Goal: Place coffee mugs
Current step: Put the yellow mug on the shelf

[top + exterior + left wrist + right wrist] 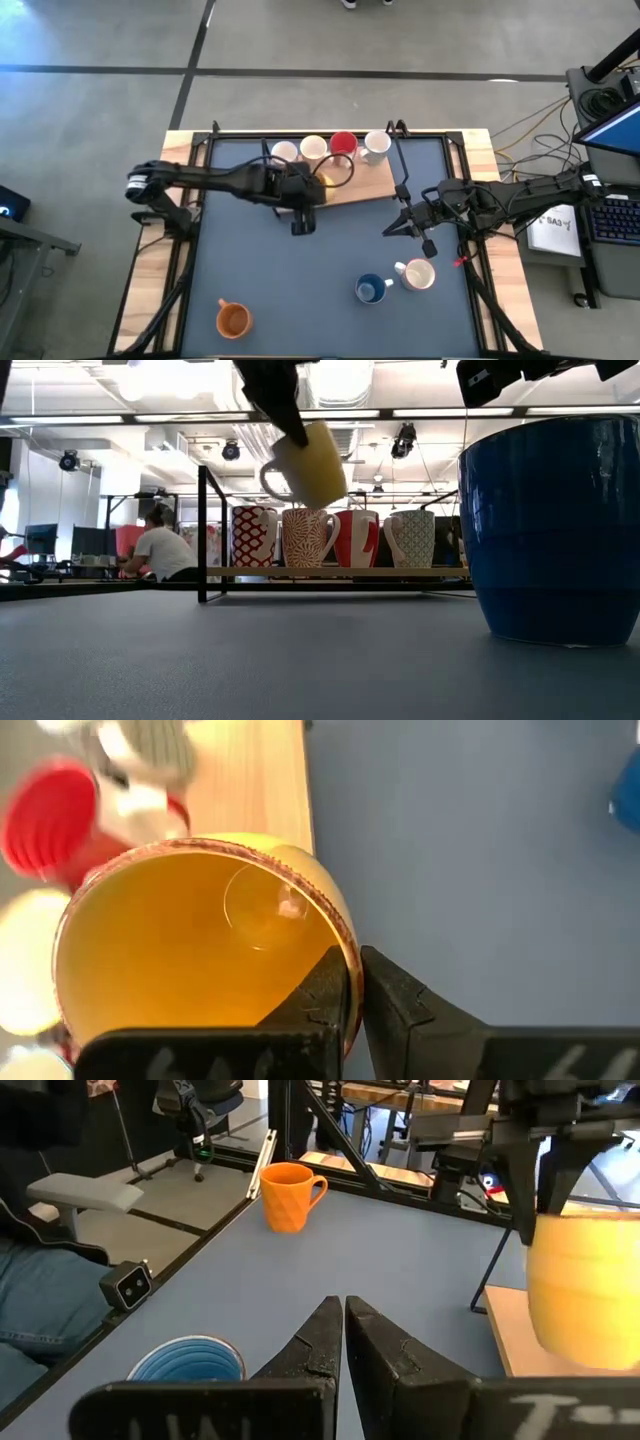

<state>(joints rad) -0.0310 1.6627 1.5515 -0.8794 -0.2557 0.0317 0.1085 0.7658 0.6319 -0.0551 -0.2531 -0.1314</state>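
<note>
Yellow mug (190, 950) rim pinched in left end effector (352, 982) (airborne); right end effector (343, 1330) closed, empty.

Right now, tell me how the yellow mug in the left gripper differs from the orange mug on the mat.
The yellow mug hangs tilted above the table, its rim pinched by the left gripper; the orange mug stands upright and untouched on the mat. Colours differ. Both have side handles.

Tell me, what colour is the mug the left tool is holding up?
Yellow. The mug pinched by the left tool shows best in the left wrist view.
</note>
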